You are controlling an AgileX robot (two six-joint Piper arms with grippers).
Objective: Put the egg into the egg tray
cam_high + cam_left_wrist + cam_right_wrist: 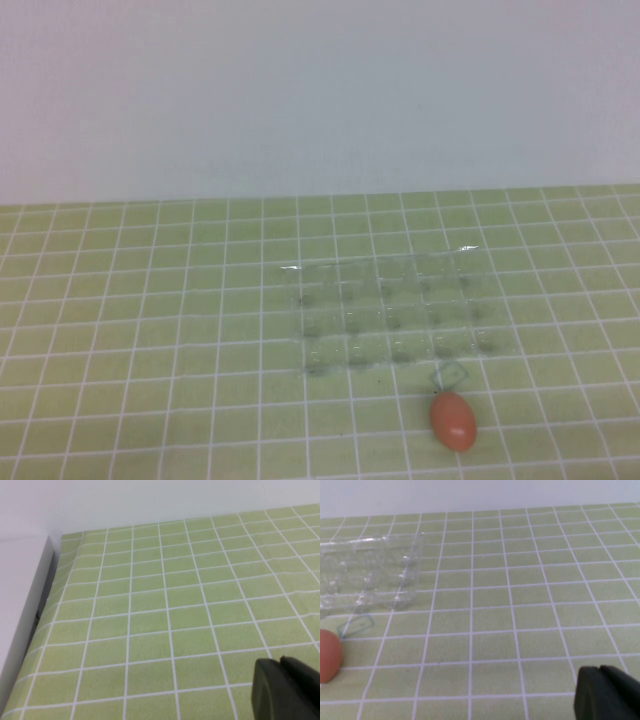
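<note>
High view: egg [453,419] lies just beside egg tray [392,312]; both grippers' [285,687] [607,692] jaws unclear.

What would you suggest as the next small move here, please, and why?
Probably bring the right gripper over to the egg to grasp it. The egg lies bare on the table, just outside the near right corner of the egg tray, whose cups look empty. It shows in the right wrist view, whereas the left gripper faces bare cloth only. Neither arm appears in the high view.
</note>
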